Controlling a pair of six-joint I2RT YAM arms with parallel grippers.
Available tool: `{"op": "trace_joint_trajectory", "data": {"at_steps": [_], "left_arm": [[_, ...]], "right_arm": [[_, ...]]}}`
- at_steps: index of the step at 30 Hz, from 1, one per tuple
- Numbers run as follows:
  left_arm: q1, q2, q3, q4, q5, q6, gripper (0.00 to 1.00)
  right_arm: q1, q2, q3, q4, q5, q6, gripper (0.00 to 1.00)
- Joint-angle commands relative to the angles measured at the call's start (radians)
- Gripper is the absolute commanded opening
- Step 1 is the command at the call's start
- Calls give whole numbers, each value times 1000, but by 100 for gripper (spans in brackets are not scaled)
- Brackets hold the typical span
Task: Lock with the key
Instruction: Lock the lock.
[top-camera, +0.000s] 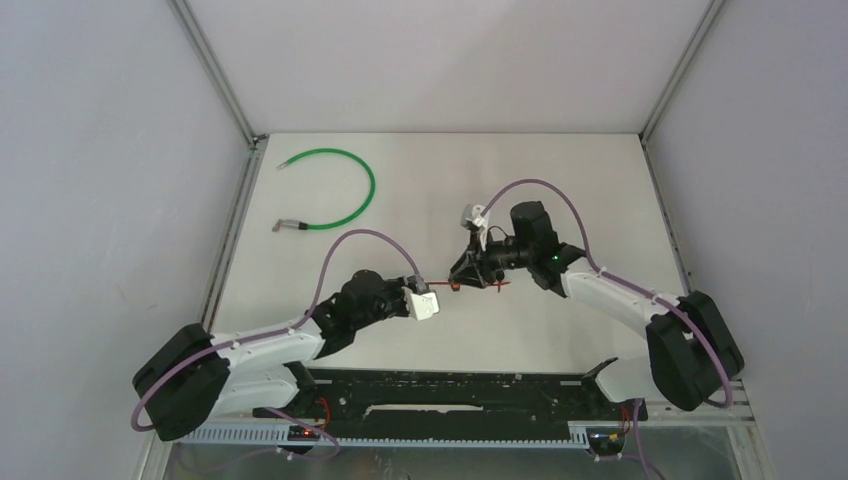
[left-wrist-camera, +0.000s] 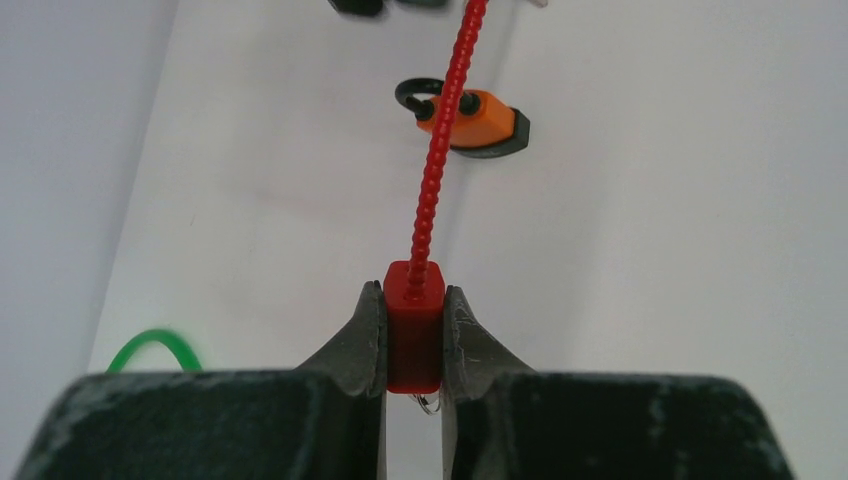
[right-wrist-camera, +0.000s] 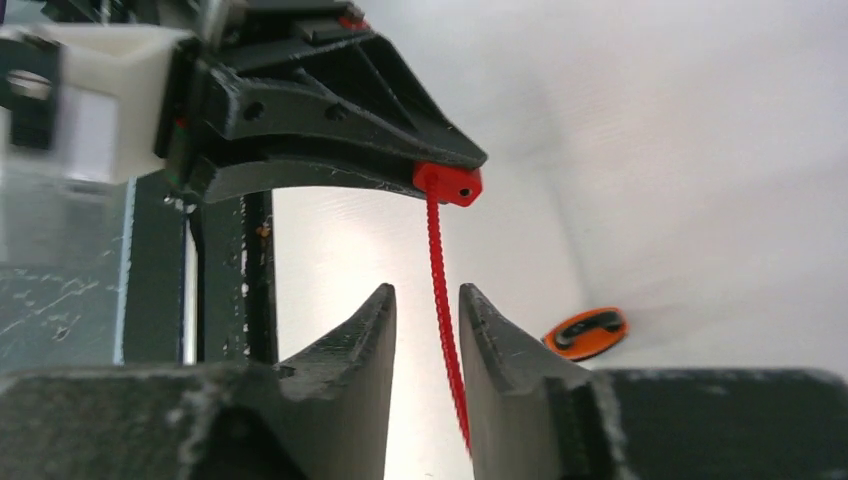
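Closest to me, my left gripper (left-wrist-camera: 413, 296) is pinching a small red plastic block (left-wrist-camera: 413, 345) flat between its fingers, and a red beaded plastic strap (left-wrist-camera: 432, 170) runs away from that block. My right gripper (right-wrist-camera: 427, 300) has its jaws spread a little, the strap passing through the gap. The orange padlock with a black shackle (left-wrist-camera: 478, 118) lies on the white table (top-camera: 560, 180), apart from both grippers

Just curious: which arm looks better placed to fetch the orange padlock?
Right, probably: the right gripper stands open around the red strap, near the orange padlock; the left gripper is clamped on the red block.
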Motion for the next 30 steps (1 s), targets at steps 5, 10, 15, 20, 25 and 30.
{"op": "trace_joint_trajectory", "data": {"at_steps": [5, 10, 15, 20, 25, 30], "left_arm": [[23, 61, 58, 115, -94, 56, 0], [82, 78, 128, 119, -95, -44, 0], [95, 114, 149, 156, -150, -164, 0], [94, 107, 159, 124, -135, -222, 0], [94, 92, 150, 132, -67, -241, 0], [95, 79, 146, 141, 4, -258, 0]], "right_arm": [[-19, -94, -28, 120, 91, 23, 70], [-6, -114, -50, 131, 228, 12, 76], [2, -142, -62, 109, 349, -18, 75], [15, -150, -64, 86, 464, -49, 72], [66, -129, -78, 122, 691, -59, 67], [117, -136, -119, 195, 942, -85, 67]]}}
